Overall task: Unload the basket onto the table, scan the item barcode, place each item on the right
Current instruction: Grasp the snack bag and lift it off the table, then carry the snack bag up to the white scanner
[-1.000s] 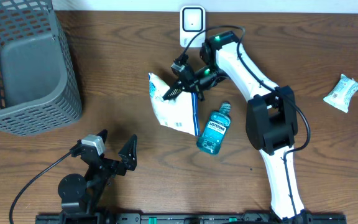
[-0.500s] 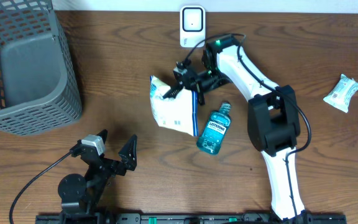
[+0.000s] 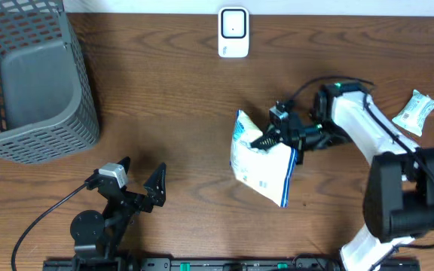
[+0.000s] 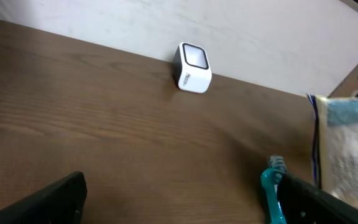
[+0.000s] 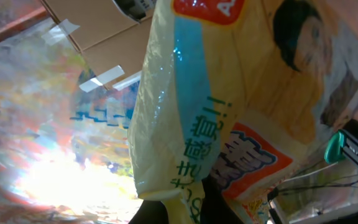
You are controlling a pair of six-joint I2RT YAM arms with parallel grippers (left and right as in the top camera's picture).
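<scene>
Overhead: my right claw pinching snack bag, scanner far and left of it; left claw agape, farther off

right fingers swung off from beside the scanner to the right and nearer the front edge, snack bag carried with them, now hanging just below the fingers, covering the mouthwash bottle in overhead view
</scene>
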